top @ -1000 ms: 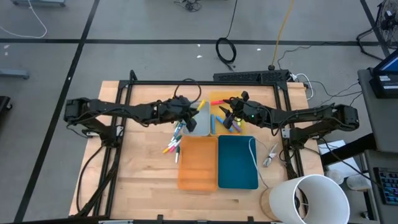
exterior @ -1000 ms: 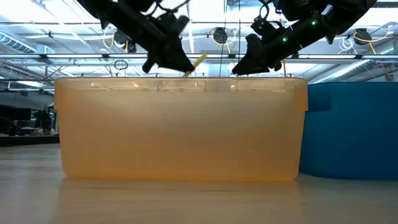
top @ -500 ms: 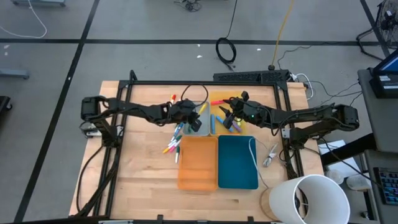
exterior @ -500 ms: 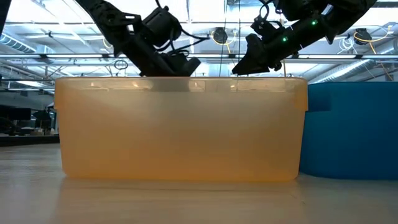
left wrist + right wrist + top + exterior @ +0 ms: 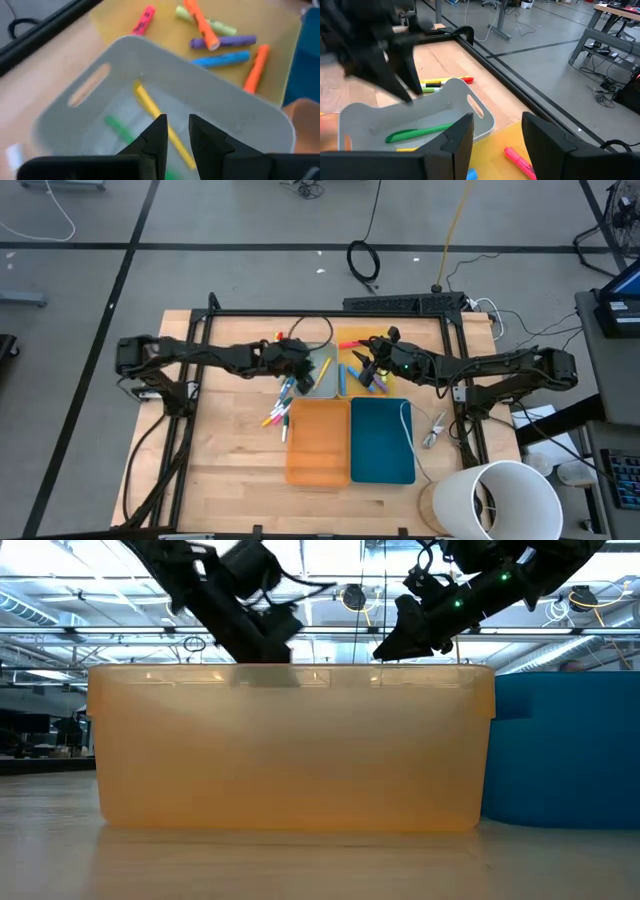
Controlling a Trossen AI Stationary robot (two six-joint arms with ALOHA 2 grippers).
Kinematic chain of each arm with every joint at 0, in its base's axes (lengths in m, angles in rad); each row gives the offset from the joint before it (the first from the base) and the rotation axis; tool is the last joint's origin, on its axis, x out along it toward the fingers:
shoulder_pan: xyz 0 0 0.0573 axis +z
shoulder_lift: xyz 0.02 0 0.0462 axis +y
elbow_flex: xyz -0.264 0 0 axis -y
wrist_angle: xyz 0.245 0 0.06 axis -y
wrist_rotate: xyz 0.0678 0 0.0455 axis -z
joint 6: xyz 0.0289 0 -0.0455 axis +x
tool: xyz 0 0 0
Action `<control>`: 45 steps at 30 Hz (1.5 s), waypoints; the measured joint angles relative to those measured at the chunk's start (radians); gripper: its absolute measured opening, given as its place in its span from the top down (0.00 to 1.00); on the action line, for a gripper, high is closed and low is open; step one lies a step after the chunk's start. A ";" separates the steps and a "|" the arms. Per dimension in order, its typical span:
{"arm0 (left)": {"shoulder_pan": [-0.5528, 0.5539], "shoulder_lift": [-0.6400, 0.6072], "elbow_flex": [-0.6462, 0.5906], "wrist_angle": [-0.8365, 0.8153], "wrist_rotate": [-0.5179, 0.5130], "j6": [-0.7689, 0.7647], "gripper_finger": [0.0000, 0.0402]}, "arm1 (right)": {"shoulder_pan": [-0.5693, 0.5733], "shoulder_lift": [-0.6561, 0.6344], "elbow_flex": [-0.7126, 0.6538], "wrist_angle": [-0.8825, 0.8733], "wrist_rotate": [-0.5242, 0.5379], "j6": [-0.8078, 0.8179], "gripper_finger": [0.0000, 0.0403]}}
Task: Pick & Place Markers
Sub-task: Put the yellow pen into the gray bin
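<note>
My left gripper (image 5: 305,375) (image 5: 177,135) hangs over the grey tray (image 5: 322,382) (image 5: 240,107), fingers slightly apart and open. Beneath them a yellow marker (image 5: 150,105) and a green marker (image 5: 117,127) lie flat on the tray's floor. My right gripper (image 5: 362,366) (image 5: 495,135) hovers open over the yellow tray (image 5: 352,340), with nothing between its fingers. Several markers (image 5: 222,59) lie on the yellow tray, and several more (image 5: 278,412) lie loose on the table left of the grey tray.
An orange tray (image 5: 317,442) and a teal tray (image 5: 382,440) stand side by side nearer the front edge; in the low view they hide the table behind them. A white cord (image 5: 408,430) crosses the teal tray. A white cylinder (image 5: 500,502) stands at the front right.
My left gripper has sunk toward the grey tray and tipped further down. The yellow marker that stuck out of its fingers in the low view no longer shows there.
</note>
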 joint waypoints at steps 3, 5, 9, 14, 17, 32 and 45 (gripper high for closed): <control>0.002 -0.106 0.000 -0.128 -0.073 0.015 0.79 | 0.000 0.000 0.000 0.000 0.000 0.000 0.61; 0.005 -0.178 0.000 -0.236 -0.147 0.017 0.79 | 0.000 0.000 0.000 -0.001 0.000 0.000 0.61; 0.041 -0.268 0.000 -0.425 -0.232 -0.032 0.79 | 0.000 0.000 0.000 0.000 0.000 0.000 0.61; 0.124 -0.275 -0.009 -0.551 -0.215 -0.122 0.71 | 0.000 0.000 0.000 0.000 0.000 0.000 0.61; 0.177 -0.247 -0.048 -0.542 -0.213 -0.145 0.59 | 0.000 0.000 0.000 0.000 0.000 0.007 0.61; 0.375 -0.035 -0.134 -0.337 -0.005 -0.084 0.41 | 0.000 0.000 0.000 0.006 0.000 0.008 0.61; 0.398 0.073 -0.132 -0.306 0.015 -0.065 0.44 | 0.000 0.000 0.000 0.005 0.000 0.007 0.61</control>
